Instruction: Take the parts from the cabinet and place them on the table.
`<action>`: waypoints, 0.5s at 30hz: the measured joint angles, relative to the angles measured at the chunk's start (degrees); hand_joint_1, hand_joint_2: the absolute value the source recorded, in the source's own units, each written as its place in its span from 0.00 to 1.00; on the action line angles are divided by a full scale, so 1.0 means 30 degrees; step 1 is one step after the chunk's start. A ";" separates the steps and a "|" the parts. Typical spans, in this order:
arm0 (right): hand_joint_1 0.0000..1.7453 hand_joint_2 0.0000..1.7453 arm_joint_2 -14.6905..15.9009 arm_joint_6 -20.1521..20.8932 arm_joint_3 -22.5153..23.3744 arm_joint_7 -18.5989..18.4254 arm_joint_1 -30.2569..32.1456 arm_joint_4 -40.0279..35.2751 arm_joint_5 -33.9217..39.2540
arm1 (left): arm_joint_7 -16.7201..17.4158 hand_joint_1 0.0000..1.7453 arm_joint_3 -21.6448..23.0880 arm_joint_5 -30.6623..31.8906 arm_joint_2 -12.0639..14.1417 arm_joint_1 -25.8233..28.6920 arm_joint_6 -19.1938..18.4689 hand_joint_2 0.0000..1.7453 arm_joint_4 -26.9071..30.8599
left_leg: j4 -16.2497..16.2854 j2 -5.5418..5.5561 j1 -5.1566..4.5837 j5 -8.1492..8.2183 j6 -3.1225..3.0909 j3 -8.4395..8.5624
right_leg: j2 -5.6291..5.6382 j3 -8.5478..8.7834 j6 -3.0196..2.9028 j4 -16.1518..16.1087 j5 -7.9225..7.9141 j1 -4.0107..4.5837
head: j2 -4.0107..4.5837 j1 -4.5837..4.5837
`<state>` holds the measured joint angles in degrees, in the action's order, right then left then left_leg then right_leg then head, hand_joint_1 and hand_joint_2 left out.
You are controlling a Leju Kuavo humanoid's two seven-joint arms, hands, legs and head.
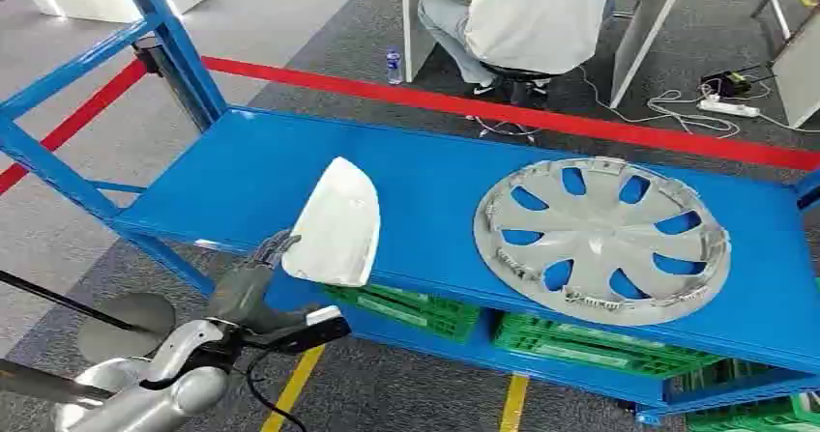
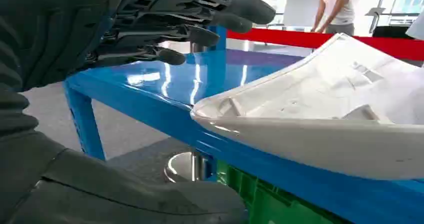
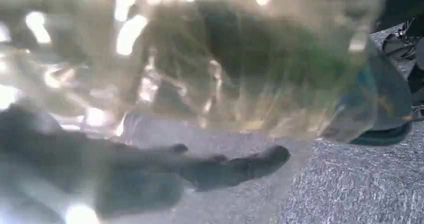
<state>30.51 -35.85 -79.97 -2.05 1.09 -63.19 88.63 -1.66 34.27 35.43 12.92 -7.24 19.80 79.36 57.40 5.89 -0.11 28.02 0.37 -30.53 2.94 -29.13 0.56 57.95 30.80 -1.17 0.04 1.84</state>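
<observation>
White cover part point(image 1: 336, 222) on blue table point(image 1: 242, 176), left hand point(image 1: 253, 273) beside it, fingers apart

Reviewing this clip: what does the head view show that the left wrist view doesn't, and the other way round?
Head view alone: the grey wheel cover lying flat on the blue table, a seated person behind the red barrier. Left wrist view alone: the white part's ribbed inner side and a standing person far off. Both: the left hand at the white part resting on the table's near edge, fingers spread above it.
</observation>
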 joint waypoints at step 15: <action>0.00 0.00 0.0000 0.0299 -0.0168 0.0000 -0.0095 0.0051 0.0000 | 0.0168 0.00 0.0670 0.1850 -0.0233 -0.1443 -0.0145 1.00 -0.1268 | 0.0004 0.0000 0.0000 0.0000 0.0000 0.0001 | 0.0000 0.0005 0.0002 0.0000 -0.0002 -0.0001 | 0.0000 0.0000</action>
<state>30.51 -34.95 -80.48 -2.05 0.81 -63.04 88.63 -1.16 36.28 40.98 12.22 -11.57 19.37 75.56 57.41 5.89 -0.11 28.02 0.37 -30.52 2.94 -29.12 0.56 57.95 30.79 -1.18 0.04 1.84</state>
